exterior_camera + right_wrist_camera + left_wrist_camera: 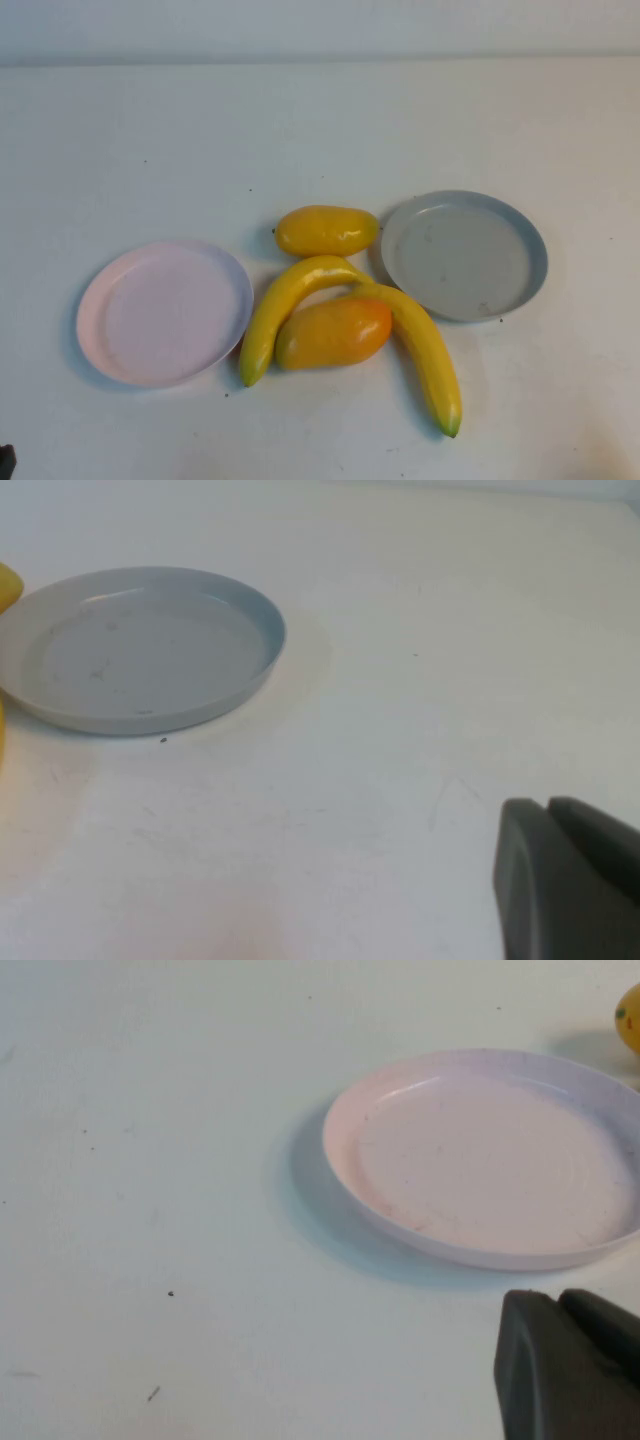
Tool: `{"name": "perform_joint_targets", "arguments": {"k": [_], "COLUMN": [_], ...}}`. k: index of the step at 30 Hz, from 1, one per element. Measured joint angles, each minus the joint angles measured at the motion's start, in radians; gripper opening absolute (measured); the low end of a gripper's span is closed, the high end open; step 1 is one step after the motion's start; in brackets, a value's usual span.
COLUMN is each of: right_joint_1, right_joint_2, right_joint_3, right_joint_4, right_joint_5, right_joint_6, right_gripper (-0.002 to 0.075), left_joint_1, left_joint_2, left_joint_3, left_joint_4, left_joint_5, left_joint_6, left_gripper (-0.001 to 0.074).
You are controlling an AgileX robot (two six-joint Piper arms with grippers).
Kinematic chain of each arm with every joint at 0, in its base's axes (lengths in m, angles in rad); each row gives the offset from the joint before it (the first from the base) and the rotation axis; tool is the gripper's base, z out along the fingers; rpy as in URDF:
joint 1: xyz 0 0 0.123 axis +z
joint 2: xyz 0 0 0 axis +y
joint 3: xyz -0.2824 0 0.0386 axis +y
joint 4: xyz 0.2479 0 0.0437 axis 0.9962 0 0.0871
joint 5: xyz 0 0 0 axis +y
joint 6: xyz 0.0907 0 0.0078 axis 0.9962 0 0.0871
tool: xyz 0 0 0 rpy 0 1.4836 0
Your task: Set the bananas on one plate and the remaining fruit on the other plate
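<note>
Centrally on the white table (320, 120) lie the fruits, bunched between the two plates and well apart from both grippers. Two long curved glossy yellow plastic bananas meet at their upper ends to form an arch: the left banana (283, 308) runs down toward the pink plate, its lower tip just beside that plate's rim, while the right banana (425, 355) slants down to a greenish tip nearest the robot. Tucked under the arch, touching both bananas, sits the stubby oval orange-tinged fruit (333, 332); the second stubby oval fruit, plainer yellow (327, 230), lies just above the arch, close beside the grey plate. The round shallow pale pink plate with a raised rim (100, 300) rests to the left of the pile, the round shallow grey plate (535, 250) to the right — its surface slightly scuffed and speckled. Neither plate carries any fruit. The left gripper (570, 1365) shows only as a dark finger block in the left wrist view, hovering over bare table near the pink plate (340, 1160); the right gripper (570, 880) appears likewise in the right wrist view, some way from the grey plate (270, 640). Both grippers' fingers are closed, with nothing between them.
</note>
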Motion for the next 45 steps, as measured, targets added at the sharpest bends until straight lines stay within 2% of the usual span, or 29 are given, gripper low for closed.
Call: {"name": "perform_joint_targets", "arguments": {"k": [29, 36, 45], "right_joint_1": [0.0, 0.0, 0.0], "right_joint_2": [0.0, 0.0, 0.0], "right_joint_3": [0.0, 0.0, 0.0], "right_joint_4": [0.0, 0.0, 0.0], "right_joint_5": [0.0, 0.0, 0.0], "right_joint_6": [0.0, 0.0, 0.0], "right_gripper": [-0.0017, -0.0017, -0.0017], "left_joint_1": [0.0, 0.0, 0.0], "left_joint_2": [0.0, 0.0, 0.0], "left_joint_3": [0.0, 0.0, 0.0], "left_joint_4": [0.039, -0.077, -0.232], "left_joint_5": [-0.007, -0.093, -0.29], "left_joint_6": [0.0, -0.029, -0.213], "left_gripper": [-0.0002, -0.0002, -0.0002]}}
